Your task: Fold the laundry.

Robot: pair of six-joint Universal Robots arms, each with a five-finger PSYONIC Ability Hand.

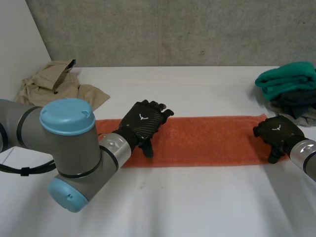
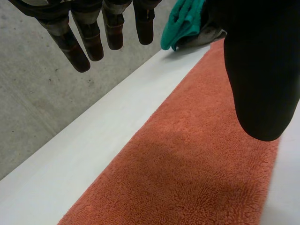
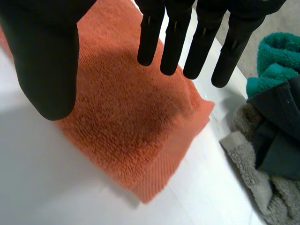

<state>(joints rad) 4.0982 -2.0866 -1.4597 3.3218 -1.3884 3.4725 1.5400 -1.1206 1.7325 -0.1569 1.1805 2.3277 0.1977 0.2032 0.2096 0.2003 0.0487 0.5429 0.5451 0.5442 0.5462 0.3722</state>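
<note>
Towel [image 1: 207, 138]: long orange strip across table middle, doubled lengthwise by look of layered right end. Left hand [image 1: 142, 122] over strip's left part, fingers straight, thumb apart, holding nothing. Right hand [image 1: 277, 132] over right end, fingers straight, nothing pinched.

Risk: grab at right end catches top layer only, so layers slide and edges skew. Risk: sweep at right snags pile [image 1: 289, 84], just beside that end.

Beige garment [image 1: 54, 84] near left end. Open room: bare table [image 1: 197, 197] on near side of strip, narrower bare band beyond.
</note>
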